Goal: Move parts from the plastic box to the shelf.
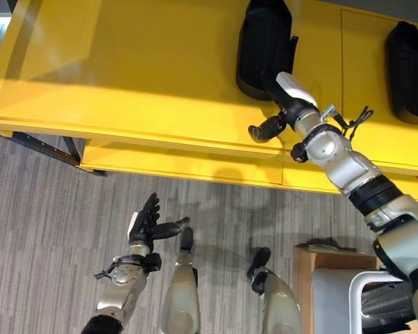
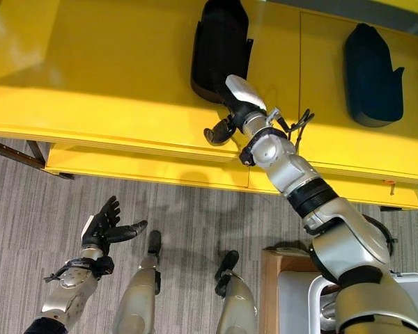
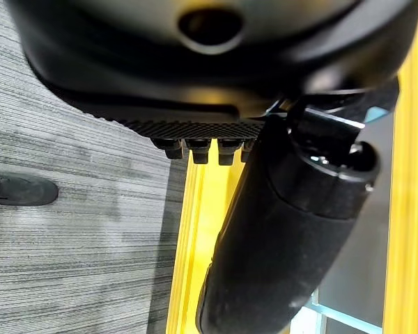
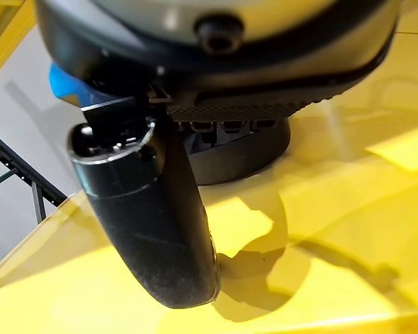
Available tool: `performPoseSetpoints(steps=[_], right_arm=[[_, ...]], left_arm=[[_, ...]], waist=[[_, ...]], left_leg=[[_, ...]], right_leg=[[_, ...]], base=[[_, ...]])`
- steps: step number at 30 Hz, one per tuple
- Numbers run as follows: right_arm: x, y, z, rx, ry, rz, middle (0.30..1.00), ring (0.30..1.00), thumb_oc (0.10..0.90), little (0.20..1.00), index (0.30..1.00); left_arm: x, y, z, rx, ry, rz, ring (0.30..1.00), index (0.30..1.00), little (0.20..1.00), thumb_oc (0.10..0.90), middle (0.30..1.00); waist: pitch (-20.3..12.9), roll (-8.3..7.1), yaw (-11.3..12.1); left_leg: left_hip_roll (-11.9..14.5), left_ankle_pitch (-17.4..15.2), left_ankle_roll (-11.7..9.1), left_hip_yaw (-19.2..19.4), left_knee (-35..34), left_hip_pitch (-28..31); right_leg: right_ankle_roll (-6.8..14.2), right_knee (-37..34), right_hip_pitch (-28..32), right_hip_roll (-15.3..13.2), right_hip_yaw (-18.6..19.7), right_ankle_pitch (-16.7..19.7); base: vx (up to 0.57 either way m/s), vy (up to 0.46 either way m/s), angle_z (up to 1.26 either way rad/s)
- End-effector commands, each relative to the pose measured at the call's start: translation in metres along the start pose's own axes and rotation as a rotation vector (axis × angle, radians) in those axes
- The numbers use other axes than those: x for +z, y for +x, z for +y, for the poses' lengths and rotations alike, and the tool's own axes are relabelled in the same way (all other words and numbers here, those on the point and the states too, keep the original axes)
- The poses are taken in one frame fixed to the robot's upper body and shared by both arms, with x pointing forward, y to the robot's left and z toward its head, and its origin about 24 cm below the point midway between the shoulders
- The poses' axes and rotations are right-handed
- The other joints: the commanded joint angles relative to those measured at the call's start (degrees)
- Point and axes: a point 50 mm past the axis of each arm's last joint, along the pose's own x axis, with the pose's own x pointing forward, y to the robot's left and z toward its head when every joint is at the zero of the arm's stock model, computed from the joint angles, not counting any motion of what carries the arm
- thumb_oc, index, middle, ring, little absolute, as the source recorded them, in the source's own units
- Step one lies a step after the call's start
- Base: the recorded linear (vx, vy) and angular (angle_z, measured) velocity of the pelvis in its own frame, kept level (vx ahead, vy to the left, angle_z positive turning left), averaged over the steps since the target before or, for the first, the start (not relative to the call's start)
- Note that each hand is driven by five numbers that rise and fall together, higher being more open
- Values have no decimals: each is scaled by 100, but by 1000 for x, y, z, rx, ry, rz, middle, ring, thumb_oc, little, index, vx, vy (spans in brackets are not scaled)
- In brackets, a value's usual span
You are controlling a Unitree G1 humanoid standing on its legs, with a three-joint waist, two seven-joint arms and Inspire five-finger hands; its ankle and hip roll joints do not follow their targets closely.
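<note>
A yellow shelf (image 1: pixel 139 76) is shown across the upper part of the head views, its top flat and glossy, with a lower yellow ledge (image 1: pixel 181 165) beneath its front edge. Below it a grey striped carpet floor (image 1: pixel 49 209) is seen. A dark metal frame (image 1: pixel 45 147) is visible under the shelf at 9 o'clock. A wooden box (image 1: pixel 334 268) is seen at 5 o'clock on the floor.

Broad bare yellow surface lies to the 9 o'clock side of the parts; the shelf's front edge runs just below the right hand.

Two black parts rest on the shelf: the first black part (image 1: pixel 263 49) at 12 o'clock and a second black part (image 1: pixel 408 73) at 2 o'clock, well apart from each other.

The right hand (image 1: pixel 284 104) is extended over the shelf, its fingers against the lower end of the first black part; the thumb (image 1: pixel 266 129) stands apart over the shelf's front edge. The fingers are not curled around the part. In the right wrist view the part (image 4: pixel 244 149) is seen just past the fingertips (image 4: pixel 230 126).

The left hand (image 1: pixel 148 224) is held low over the floor at 7 o'clock, fingers spread and relaxed, empty.
</note>
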Motion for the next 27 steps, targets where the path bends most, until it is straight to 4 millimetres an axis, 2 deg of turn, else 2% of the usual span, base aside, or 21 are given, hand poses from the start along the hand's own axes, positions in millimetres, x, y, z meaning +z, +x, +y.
performPoseSetpoints(steps=[1, 17, 27], right_arm=[[33, 10, -42, -92, -77, -137, 1000, 1000, 900, 1000, 1000], [24, -4, -59, -74, -252, -146, 1000, 1000, 900, 1000, 1000], [16, -10, -61, -53, -317, -127, 1000, 1000, 900, 1000, 1000]], left_arm=[[23, -1, 9, 0, 24, -128, 1000, 1000, 1000, 900, 1000], [23, -2, 13, 13, 33, -128, 1000, 1000, 1000, 900, 1000], [24, -3, 15, 16, 35, -133, 1000, 1000, 1000, 900, 1000]], waist=[[-127, -198, 17], [-129, -261, -56], [-146, -267, -85]], left_leg=[[170, -446, -30, -145, 64, 365], [177, -479, -26, -147, 73, 389], [184, -485, -23, -147, 72, 413]], right_leg=[[346, -254, 182, -148, 407, 670], [353, -214, 162, -139, 450, 662], [359, -210, 169, -136, 464, 653]], base=[[0, 0, 0], [0, 0, 0], [0, 0, 0]])
